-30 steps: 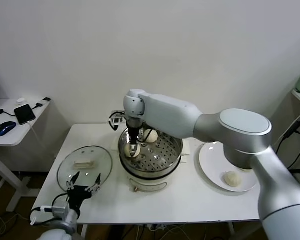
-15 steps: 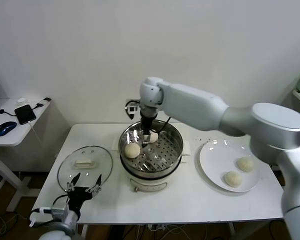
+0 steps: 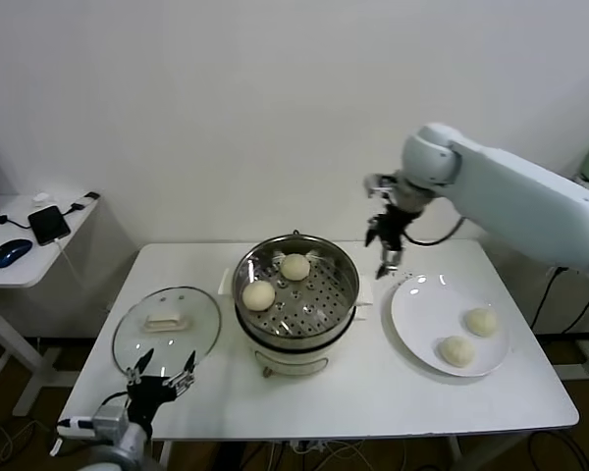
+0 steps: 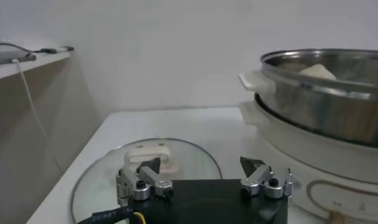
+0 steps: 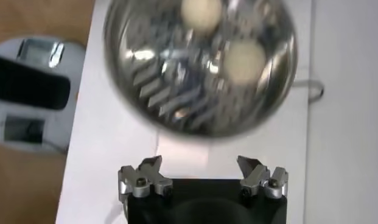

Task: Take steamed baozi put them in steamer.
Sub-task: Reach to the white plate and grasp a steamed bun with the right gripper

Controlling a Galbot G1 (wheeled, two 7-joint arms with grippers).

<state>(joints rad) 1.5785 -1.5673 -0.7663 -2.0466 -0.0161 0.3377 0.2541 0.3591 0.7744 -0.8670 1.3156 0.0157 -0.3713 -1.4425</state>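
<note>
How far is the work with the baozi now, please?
Done: two baozi lie on the perforated tray in the steamer. In hand: nothing; the right gripper hangs open and empty between steamer and plate, and the left gripper waits open near the glass lid. Left: two baozi on the white plate.

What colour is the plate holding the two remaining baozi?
Plain white plate, clearest in the head view.

Glass lid (image 3: 166, 325), plate (image 3: 422, 309) (white)

no readable text, no labels, no brand marks, no numbers on anything except the black cable by the left gripper
</note>
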